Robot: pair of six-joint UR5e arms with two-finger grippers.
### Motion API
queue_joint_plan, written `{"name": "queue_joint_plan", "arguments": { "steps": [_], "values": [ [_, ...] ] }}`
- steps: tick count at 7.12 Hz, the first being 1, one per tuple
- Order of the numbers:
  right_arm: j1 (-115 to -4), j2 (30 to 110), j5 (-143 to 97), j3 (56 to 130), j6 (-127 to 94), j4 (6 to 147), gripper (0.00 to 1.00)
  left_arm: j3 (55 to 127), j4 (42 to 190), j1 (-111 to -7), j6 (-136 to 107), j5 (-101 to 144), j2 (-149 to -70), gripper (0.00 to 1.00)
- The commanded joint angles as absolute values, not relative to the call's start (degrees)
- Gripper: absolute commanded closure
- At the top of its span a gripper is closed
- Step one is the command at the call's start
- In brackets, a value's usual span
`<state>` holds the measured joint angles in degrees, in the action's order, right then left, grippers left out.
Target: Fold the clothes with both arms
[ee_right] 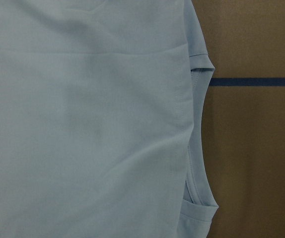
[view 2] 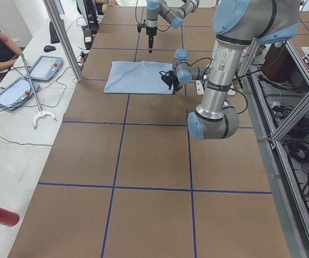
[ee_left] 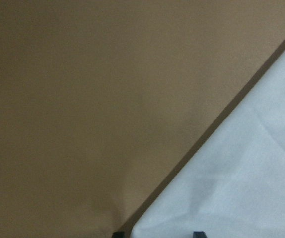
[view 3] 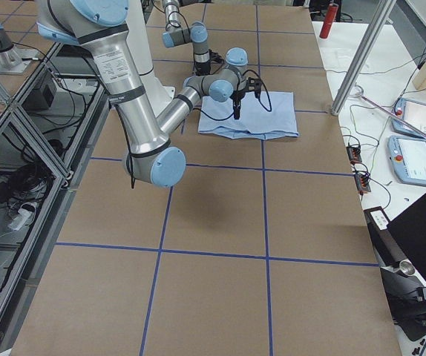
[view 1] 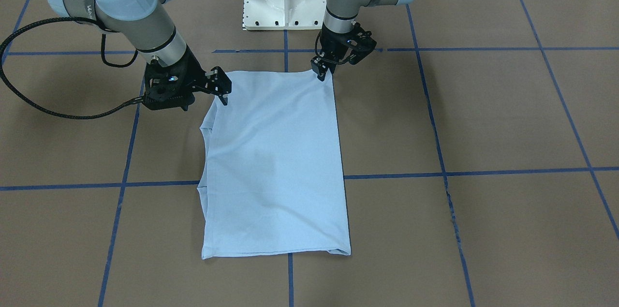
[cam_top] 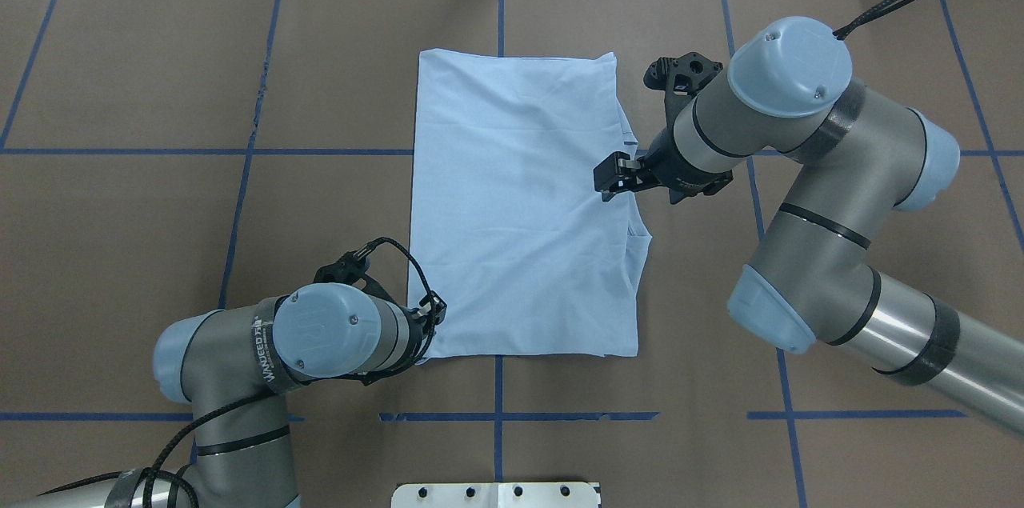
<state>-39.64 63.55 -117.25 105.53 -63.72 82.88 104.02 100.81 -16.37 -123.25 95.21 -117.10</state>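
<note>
Right, the T-shirt (cam_top: pixel 520 204) lies flat in the middle of the bench (cam_top: pixel 160 92), already folded to a long rectangle, with no print showing. My left hand (cam_top: pixel 430 310) sits low at the rectangle's near corner on my left. In its wrist view the two fingertips stand apart with the cloth corner between them, so it is open and not pinching. My right hand (cam_top: pixel 612 176) hangs over the shirt's right edge, about halfway along, where tucked layers peek out; its fingers look spread too, holding nothing. I judge the cloth thin, light and limp: it will sag and slide over itself. So a grip should catch every layer at a corner or edge, both hands lifting together to keep the fold square
</note>
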Motion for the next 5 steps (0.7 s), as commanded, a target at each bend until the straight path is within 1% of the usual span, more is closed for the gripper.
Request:
{"name": "queue_joint_plan", "arguments": {
  "steps": [1,2,3,4,5],
  "values": [
    [-39.64,63.54,-117.25,105.56,-63.72,82.97,0.0,104.06,100.81,-16.35,-123.22,95.27,-117.33,0.6],
    [-39.64,63.54,-117.25,105.56,-63.72,82.97,0.0,104.15,100.81,-16.35,-123.22,95.27,-117.42,0.69],
    [-39.64,63.63,-117.07,105.56,-63.72,82.97,0.0,104.15,100.81,-16.35,-123.22,95.19,-117.42,0.9],
    [-39.64,63.72,-117.07,105.56,-63.72,82.97,0.0,104.32,100.81,-16.26,-122.35,95.01,-116.99,1.0],
    [-39.64,63.89,-117.07,105.64,-63.81,82.88,0.0,104.41,100.38,-15.04,-122.08,95.01,-116.63,1.0]
  ]
}}
